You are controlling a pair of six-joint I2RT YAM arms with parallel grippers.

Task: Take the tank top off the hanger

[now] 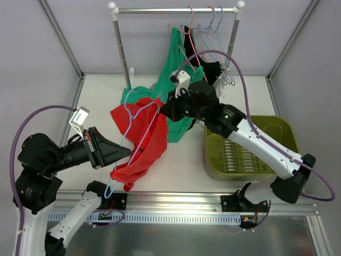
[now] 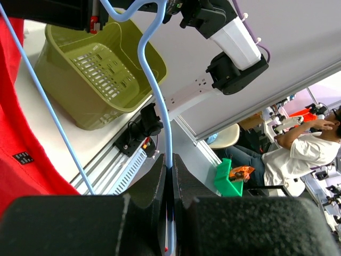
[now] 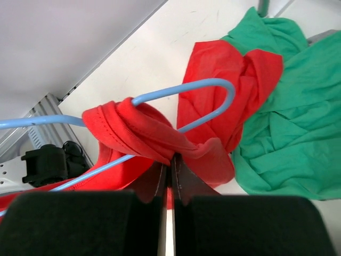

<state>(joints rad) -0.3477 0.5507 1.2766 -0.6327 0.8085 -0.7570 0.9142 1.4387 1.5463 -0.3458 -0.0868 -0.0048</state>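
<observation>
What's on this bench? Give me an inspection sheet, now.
Surface: white table, partly covered by clothes.
Job's things: red tank top bunched on blue hanger, not yet off.
Clutter: green top, olive basket, rack with spare hangers.
Grippers: left gripper shut on hanger; right gripper shut on tank top.
Cables: purple cable looped over each arm.
Surroundings: grey panels; seated person beyond the table.

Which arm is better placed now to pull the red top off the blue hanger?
Probably right. The right gripper is shut on the tank top's bunched strap at the hanger's bend, ready to pull; the left gripper clamps only the hanger wire, steadying it.
</observation>
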